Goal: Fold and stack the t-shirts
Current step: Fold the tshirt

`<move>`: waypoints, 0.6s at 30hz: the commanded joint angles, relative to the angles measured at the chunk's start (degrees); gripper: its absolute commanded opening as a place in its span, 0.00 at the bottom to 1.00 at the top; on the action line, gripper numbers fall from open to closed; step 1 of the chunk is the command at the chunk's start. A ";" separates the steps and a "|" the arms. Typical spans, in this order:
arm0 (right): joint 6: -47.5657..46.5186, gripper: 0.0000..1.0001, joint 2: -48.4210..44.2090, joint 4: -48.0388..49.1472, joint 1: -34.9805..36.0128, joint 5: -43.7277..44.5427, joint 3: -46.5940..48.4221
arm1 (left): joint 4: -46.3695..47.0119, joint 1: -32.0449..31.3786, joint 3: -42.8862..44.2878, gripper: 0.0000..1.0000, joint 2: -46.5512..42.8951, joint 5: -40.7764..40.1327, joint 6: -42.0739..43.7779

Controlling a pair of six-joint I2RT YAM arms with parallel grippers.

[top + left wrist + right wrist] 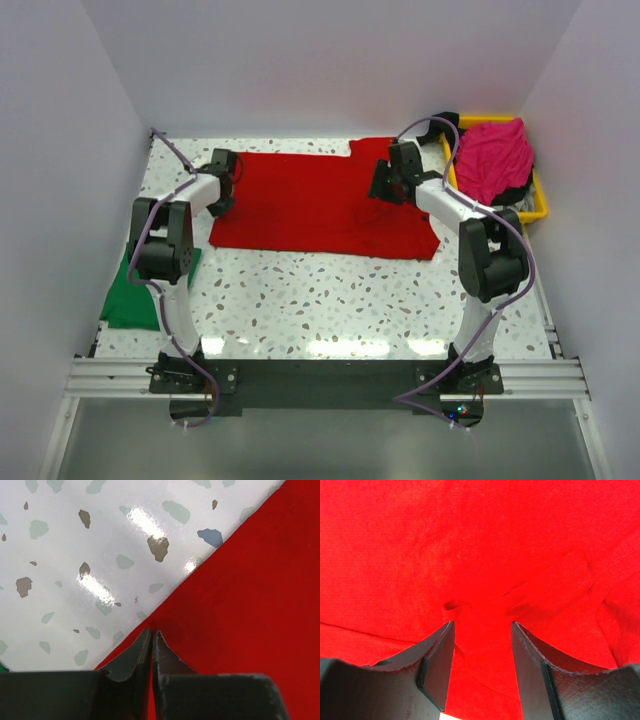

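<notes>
Progress at a guess about a third: at far left, green soft cloth t-shirt (135,290) lying as a compact flat shape at the edge of the white speckled surface (330,290), partly hidden behind the left arm, apparently already folded, though not checkable fold by fold. Just right of it, left pincer (151,632) down at the left hem of the bright red soft cloth t-shirt (320,205), closed to a hairline right on the cloth's edge, seemingly nipping it. Red t-shirt itself spread flat across the middle of the surface, one sleeve poking out at the far right corner; not yet folded, judged to be the step in hand. Over its right part, right pincer (482,627) open, a small pucker of red cloth between the two black fingers, nothing gripped. Nothing stacked yet: no folded shirt lying on another. At far right, yellow plastic tray (535,213) by the wall, holding the magenta-pink soft cloth t-shirt (495,155) in a crumpled heap, with dark cloth (447,120) of unclear kind beneath and behind. Left to do, by this reading: fold the red, take out and fold the pink, pile all three.
</notes>
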 commanded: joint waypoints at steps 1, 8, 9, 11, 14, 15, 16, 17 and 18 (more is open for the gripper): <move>-0.66 0.52 0.57 1.11 0.21 -0.53 1.51 | 0.73 -0.13 -0.62 0.07 -3.47 -0.73 0.03; -1.01 0.53 1.10 0.94 0.21 -0.18 2.30 | 0.99 -0.13 -1.24 0.00 -5.32 -0.20 0.11; -1.18 0.53 1.27 0.68 0.21 -0.26 2.83 | 0.99 -0.13 -1.24 0.00 -5.49 -0.20 0.11; -1.27 0.53 1.80 0.67 0.21 -0.26 3.18 | 0.99 -0.13 -1.33 0.00 -6.02 -0.11 0.11; -1.71 0.53 2.41 0.50 0.21 -0.18 3.97 | 0.90 -0.13 -1.33 0.00 -6.37 0.06 0.29; -1.97 0.54 2.68 0.59 0.21 -0.18 4.41 | 1.16 -0.13 -1.42 0.00 -6.46 0.15 0.20; -2.06 0.54 2.85 0.59 0.13 -0.18 4.59 | 1.08 -0.22 -1.50 0.00 -6.55 0.24 0.29; -2.24 0.54 3.12 0.59 0.21 0.00 4.76 | 1.08 -0.13 -1.51 0.00 -6.64 0.24 0.29; -2.59 0.56 3.47 0.59 0.21 0.09 5.11 | 1.25 -0.13 -1.68 0.00 -6.64 0.33 0.29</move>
